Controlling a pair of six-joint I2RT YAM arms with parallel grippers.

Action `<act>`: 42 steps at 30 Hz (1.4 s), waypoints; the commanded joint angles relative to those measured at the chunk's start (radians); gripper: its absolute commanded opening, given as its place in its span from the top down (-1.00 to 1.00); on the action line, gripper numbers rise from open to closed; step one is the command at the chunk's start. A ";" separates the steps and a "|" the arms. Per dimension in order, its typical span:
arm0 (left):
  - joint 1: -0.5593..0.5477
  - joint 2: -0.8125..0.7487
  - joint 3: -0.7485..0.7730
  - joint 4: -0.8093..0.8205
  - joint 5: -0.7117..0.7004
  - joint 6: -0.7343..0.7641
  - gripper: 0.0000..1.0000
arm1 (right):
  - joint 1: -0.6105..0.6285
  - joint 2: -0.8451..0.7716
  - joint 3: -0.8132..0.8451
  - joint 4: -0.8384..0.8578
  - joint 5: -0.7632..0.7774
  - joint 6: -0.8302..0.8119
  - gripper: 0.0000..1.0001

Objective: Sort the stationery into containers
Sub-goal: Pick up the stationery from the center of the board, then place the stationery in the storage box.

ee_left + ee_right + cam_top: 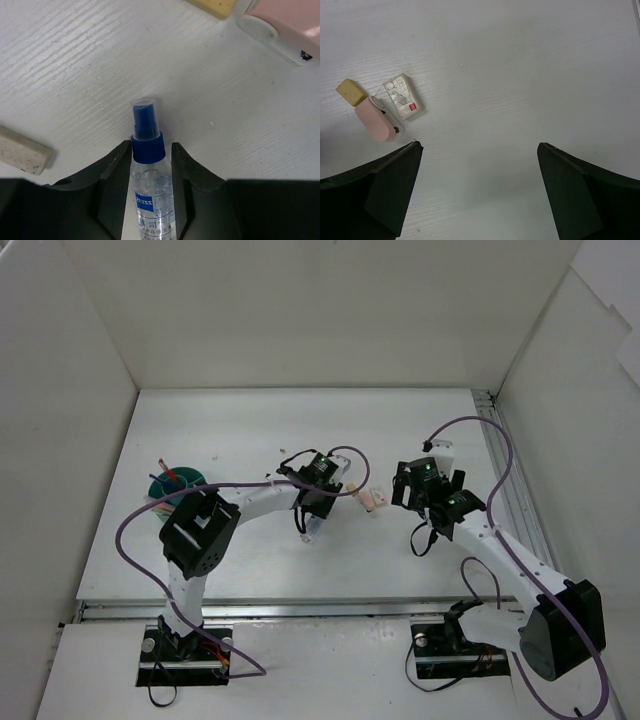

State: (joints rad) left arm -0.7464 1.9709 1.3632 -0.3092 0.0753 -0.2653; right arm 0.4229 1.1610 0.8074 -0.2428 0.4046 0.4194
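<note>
Pinches the blue-nozzled spray bottle in the left gripper, black fingers pressed against both sides of the clear body, capped nozzle aimed at the upper middle of the left wrist view. Cannot say from that view whether lifted or lying on the table. Sits, seen from above, near centre frame, well apart from the teal cup at the left.

Finds a red pen standing in that cup (something darker beside it, too small to name), so reads as partly done: long items apparently in, small ones not.

Leaves on the table, around the bottle: a grubby white eraser at the left edge of the left wrist view, a yellow eraser and a pink piece at its top right. Shows that yellow eraser and pink piece end to end at the left of the right wrist view, a labelled white eraser just beside them.

Hangs the right gripper above the table to the right of that cluster, fingers spread wide, nothing between them.

Judges at least five things to go, bottle first.
</note>
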 commanded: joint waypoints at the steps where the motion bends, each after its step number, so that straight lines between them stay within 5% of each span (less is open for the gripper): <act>1: -0.007 -0.073 0.034 -0.019 -0.052 0.005 0.88 | -0.007 -0.037 0.001 0.022 0.048 0.012 -0.96; 7: 0.054 -0.248 0.028 0.034 -0.071 0.034 1.00 | -0.007 -0.069 0.004 0.022 0.048 0.009 -0.96; 14: 0.130 -0.556 -0.137 0.206 -0.316 0.061 1.00 | -0.010 -0.073 0.016 0.023 0.056 0.004 -0.96; 27: 0.363 -0.862 -0.337 0.214 -0.635 0.055 1.00 | -0.019 -0.023 0.061 0.025 0.066 -0.007 -0.96; 42: 0.483 -0.923 -0.530 0.211 -0.586 -0.071 1.00 | -0.021 0.023 0.073 0.025 0.046 -0.016 -0.96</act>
State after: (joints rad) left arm -0.2718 1.0397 0.8391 -0.1421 -0.5209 -0.3008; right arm 0.4080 1.1755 0.8345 -0.2436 0.4267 0.4110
